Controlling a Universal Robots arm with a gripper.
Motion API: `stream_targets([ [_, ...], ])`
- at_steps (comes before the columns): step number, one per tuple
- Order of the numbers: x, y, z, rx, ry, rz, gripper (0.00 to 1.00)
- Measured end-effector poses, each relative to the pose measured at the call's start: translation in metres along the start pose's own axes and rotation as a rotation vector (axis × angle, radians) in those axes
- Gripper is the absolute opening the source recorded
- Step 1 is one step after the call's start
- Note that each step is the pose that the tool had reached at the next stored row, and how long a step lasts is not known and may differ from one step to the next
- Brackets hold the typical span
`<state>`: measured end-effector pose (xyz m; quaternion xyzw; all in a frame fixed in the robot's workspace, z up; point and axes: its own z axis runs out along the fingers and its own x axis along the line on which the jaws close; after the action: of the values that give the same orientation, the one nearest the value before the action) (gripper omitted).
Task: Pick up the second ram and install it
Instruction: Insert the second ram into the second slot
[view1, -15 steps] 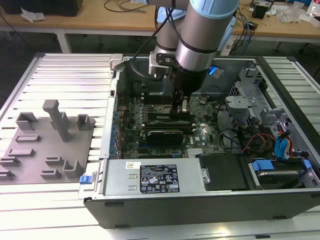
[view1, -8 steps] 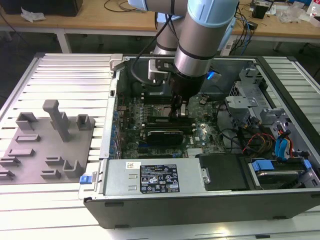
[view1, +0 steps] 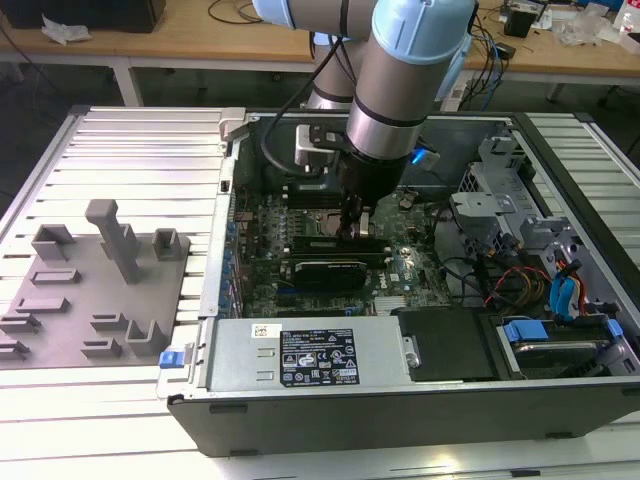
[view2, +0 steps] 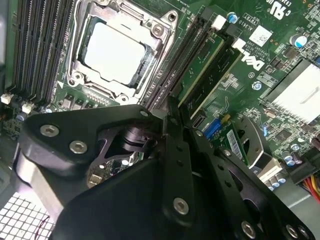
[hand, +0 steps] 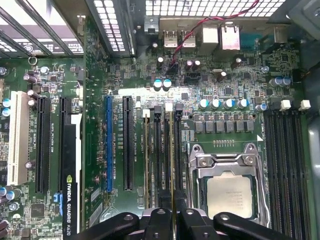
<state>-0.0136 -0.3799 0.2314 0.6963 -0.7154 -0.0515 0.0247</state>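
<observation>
Fingers (hand: 172, 220) of your gripper (view1: 355, 222) stand nearly together, pinched on the top edge of the second ram (hand: 173, 150), which you see edge-on in the first wrist view as a thin pale line running up from the fingertips. That stick sits over the bank of DIMM slots (hand: 159, 155) directly beside the processor socket (hand: 231, 187), on the side of the socket toward the black graphics card (hand: 72, 200). Whether it is fully seated or only resting in the slot mouth, you cannot tell.

Treat the stick as light, stiff and brittle: a thin fibreglass board that tolerates straight pressure along its edge but not twisting. Your hold belongs on the long top edge near its middle, clear of the chips and contacts.

In the second wrist view another green module (view2: 207, 67) already lies in a slot just beside the socket, matte green against glossy black plastic slot walls with white latches (view2: 219, 21) at the end. Inside the socket's bright steel frame you see the flat, dull silver square of the processor (view2: 114, 52). Around them the motherboard (hand: 125, 75) is dark green, studded with small cylindrical capacitors.
</observation>
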Motion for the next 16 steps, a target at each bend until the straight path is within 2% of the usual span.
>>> stream_targets([
  [16, 0.0001, -0.001, 0.0034, 0.0001, 0.0011, 0.0, 0.13],
])
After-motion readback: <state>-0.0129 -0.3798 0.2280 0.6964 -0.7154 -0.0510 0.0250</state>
